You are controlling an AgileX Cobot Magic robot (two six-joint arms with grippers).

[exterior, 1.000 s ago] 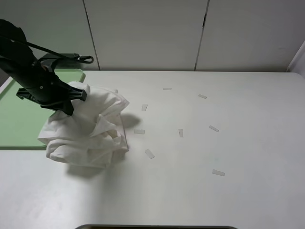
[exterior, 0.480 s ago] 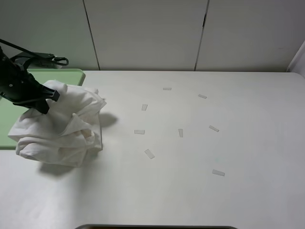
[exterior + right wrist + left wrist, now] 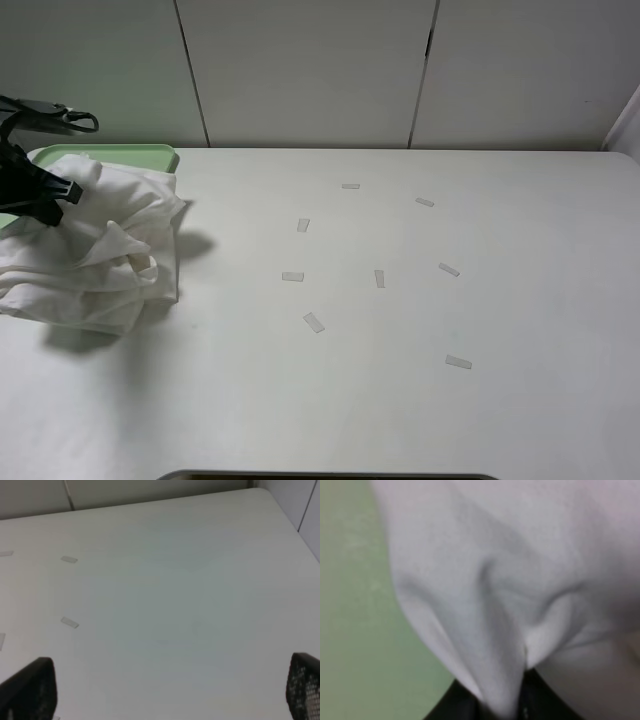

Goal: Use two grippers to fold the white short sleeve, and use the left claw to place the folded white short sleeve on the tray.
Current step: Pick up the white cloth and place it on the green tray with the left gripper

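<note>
- A wide white surface (image 3: 420,380) fills the high view, with pale wall panels behind it.
- The white T-shirt (image 3: 95,250) hangs in a bunched, rumpled bundle at the far left, partly over the green tray (image 3: 150,155) and partly over the bare surface beside it.
- Only one corner of the tray shows in the high view; the left wrist view shows green (image 3: 350,630) under the hanging cloth (image 3: 520,580).
- The left pincer (image 3: 45,200) is clamped shut on an upper fold of the shirt, with its black fingers (image 3: 455,707) just visible around a pinched ridge of fabric.
- To do this step well, the bundle probably needs to go further over the tray and lower before release, so that the trailing edge lands inside the rim and does not spill off.
- The right pincer (image 3: 165,690) stands wide open and empty over bare surface, well apart from the shirt.
- Small white tape strips (image 3: 314,322) lie scattered across the middle and right of the surface, away from the tray, so they look unlikely to get in the way.
</note>
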